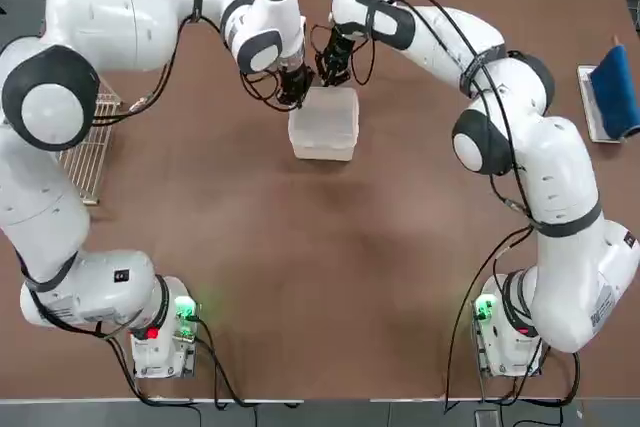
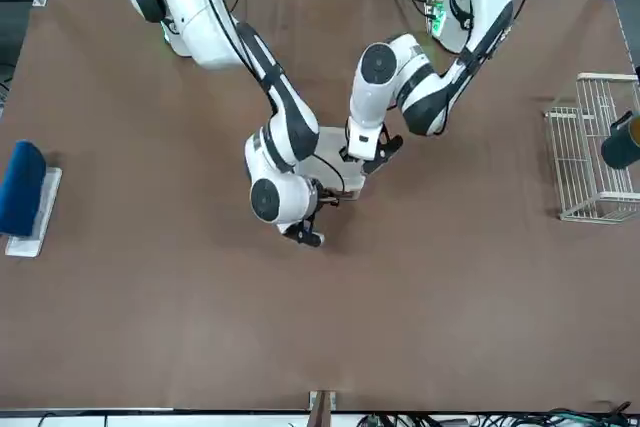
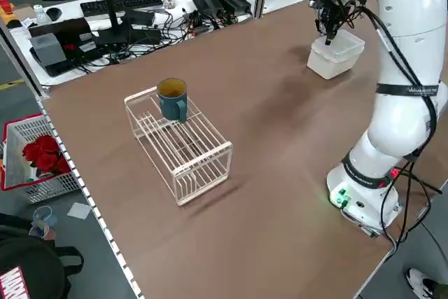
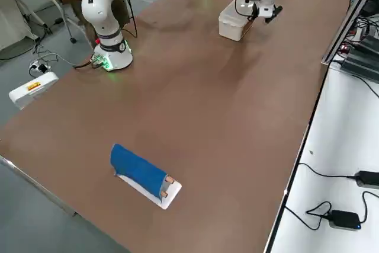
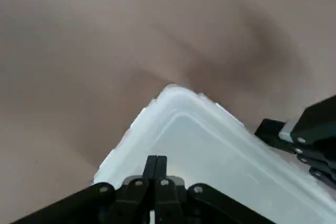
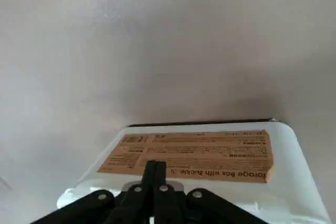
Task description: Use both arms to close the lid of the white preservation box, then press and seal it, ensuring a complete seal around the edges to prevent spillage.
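The white preservation box [image 1: 324, 125] stands at the far middle of the table, and its lid [image 5: 210, 145] lies flat on it. My left gripper [image 1: 293, 88] is shut, its tips just above the lid's far left corner. My right gripper [image 1: 333, 68] is also shut, beside it at the lid's far edge. In the left wrist view the shut fingers [image 5: 156, 165] hover over the lid. In the right wrist view the shut fingertips [image 6: 155, 169] meet the box by its brown label [image 6: 194, 153]. The box [image 3: 337, 54] also shows from the side, and in the front view the arms hide most of it.
A white wire rack [image 1: 86, 153] with a teal mug [image 3: 172, 97] on it sits at the table's left edge. A blue-topped tray [image 1: 610, 95] lies at the right edge. The arms' bases [image 1: 160, 332] stand at the near edge.
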`<state>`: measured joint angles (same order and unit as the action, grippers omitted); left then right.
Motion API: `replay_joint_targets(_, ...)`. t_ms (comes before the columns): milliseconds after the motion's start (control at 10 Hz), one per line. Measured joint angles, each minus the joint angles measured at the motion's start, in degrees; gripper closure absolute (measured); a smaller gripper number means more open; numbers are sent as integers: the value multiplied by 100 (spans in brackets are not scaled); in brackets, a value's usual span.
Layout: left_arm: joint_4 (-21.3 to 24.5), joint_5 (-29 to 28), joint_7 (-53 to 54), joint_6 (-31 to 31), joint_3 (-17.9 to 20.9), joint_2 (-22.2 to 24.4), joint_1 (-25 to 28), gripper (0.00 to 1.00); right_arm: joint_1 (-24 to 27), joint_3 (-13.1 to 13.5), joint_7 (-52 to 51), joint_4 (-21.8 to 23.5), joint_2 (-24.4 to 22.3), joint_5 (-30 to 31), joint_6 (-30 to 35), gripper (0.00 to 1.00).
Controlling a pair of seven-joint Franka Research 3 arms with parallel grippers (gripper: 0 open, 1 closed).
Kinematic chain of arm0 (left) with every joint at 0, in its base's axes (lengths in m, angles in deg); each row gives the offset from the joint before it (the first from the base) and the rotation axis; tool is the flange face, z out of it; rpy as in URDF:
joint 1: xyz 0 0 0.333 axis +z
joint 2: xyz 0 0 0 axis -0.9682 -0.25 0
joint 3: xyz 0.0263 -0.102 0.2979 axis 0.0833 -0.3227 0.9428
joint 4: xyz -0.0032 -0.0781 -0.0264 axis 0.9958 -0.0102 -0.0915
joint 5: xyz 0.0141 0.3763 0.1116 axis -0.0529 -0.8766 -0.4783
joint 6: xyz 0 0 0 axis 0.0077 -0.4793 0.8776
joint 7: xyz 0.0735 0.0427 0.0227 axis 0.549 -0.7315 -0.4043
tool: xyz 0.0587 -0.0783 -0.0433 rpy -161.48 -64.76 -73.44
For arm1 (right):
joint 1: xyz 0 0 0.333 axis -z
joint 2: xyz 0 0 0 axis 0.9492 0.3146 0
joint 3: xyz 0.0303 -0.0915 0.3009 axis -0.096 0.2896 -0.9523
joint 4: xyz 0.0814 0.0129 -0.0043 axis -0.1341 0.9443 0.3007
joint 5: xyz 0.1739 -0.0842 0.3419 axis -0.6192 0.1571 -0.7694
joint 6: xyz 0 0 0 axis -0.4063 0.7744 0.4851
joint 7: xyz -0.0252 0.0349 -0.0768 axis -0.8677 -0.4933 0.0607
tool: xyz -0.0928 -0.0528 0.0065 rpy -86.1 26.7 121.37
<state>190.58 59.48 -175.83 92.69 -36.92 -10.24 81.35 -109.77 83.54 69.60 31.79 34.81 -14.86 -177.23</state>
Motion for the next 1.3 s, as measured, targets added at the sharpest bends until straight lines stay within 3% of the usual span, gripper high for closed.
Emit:
replay_joint_targets(200, -18, -58, 55, -85, -465, 26, 547, 99, 152, -3, 0, -58, -153, -9, 126, 96)
replay_joint_targets(500, -327, -74, 637, -1443, -2580, 161, 2881, 99, 607, 24, -1, -284, -585, 4, 436, 91)
replay_joint_targets(600, -488, -73, 882, -1795, -3119, 182, 3553, 99, 820, 76, -4, -319, -855, 44, 602, 87)
replay_joint_targets(700, -683, -73, 1099, -2063, -3358, 184, 3883, 99, 1063, 121, -22, -325, -1147, 149, 808, 81)
replay_joint_targets(800, -864, -74, 1258, -2365, -3392, 182, 3920, 99, 1311, 143, -29, -325, -1402, 325, 998, 76)
replay_joint_targets(900, -999, -74, 1421, -2690, -3397, 183, 3886, 99, 1531, 148, -57, -325, -1626, 684, 1168, 61)
replay_joint_targets(1100, -1394, -86, 2039, -3513, -3369, 194, 3858, 96, 1666, 148, -57, -291, -2053, 2062, 1311, 31)
replay_joint_targets(1300, -1986, -87, 3088, -4162, -3041, 221, 3869, 83, 1903, 175, -74, -194, -2462, 2779, 1333, 2)
